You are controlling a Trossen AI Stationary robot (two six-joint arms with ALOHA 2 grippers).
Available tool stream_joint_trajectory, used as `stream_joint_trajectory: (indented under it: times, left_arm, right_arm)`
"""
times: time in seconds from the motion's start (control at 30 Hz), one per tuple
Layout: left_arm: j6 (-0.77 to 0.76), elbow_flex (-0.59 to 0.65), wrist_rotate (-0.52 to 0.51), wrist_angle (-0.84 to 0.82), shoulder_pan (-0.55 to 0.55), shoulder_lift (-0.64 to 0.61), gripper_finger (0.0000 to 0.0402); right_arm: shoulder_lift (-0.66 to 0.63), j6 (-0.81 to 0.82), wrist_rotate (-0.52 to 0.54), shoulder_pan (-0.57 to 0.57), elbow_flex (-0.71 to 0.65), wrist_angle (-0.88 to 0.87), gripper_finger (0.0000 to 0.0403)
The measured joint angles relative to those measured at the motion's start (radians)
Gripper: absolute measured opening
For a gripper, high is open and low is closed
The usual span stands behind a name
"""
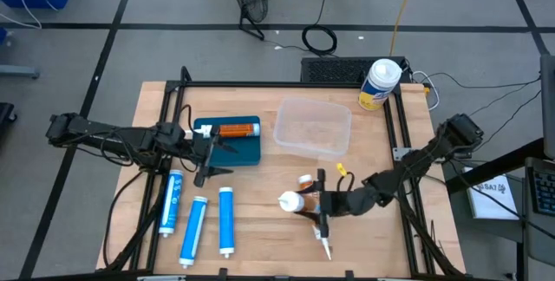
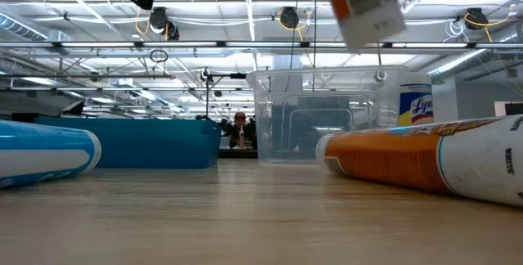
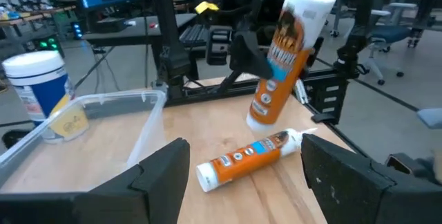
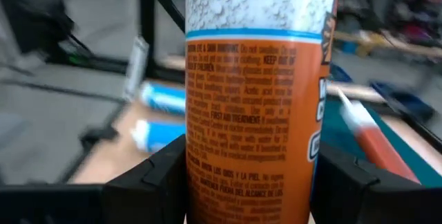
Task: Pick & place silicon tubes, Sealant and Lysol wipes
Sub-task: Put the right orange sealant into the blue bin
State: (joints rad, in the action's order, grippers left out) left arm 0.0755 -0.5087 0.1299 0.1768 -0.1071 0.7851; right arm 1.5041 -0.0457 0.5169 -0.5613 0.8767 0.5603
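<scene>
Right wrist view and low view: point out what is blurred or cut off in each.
Right wrist view: the held orange tube fills the frame, its label sharp, while the blue tubes and room behind are soft. Low view: the lifted orange tube is smeared and cropped by the top edge; the lying orange tube runs off the right edge.

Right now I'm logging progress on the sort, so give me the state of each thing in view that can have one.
Right pincer: shut on the lifted orange tube, held off the table.
Left pincer: open, empty, beside the blue tray.
Second orange tube: lying on the table.
Third orange tube: lying in the blue tray.
Three blue tubes: lying on the table.
Clear bin: empty.
Lysol wipes: upright at the table's corner.
</scene>
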Motion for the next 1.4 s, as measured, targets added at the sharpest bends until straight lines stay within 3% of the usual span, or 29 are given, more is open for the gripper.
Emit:
stream_joint_trajectory:
  times: [0.17,0.27,0.47,0.9,1.4]
  left_arm:
    - [-0.003,0.0,0.031,0.024,-0.022,0.035,0.0271]
    - [0.004,0.0,0.075,0.121,-0.043,0.096,0.0271]
    - [0.094,0.0,0.141,0.36,-0.081,0.274,0.0271]
    - [0.133,-0.001,0.105,0.936,-0.096,0.596,0.0271]
    - [0.071,-0.205,0.103,0.934,-0.136,0.833,0.0271]
  right_arm:
    - [0.038,-0.054,-0.207,0.044,0.001,0.108,0.0215]
    - [0.055,-0.057,-0.262,0.058,0.001,0.121,0.0215]
    - [0.068,-0.074,-0.259,0.058,0.0,0.109,0.0215]
    - [0.083,-0.067,-0.256,0.058,0.0,0.114,0.0215]
    - [0.083,-0.116,-0.253,0.106,0.0,0.113,0.0215]
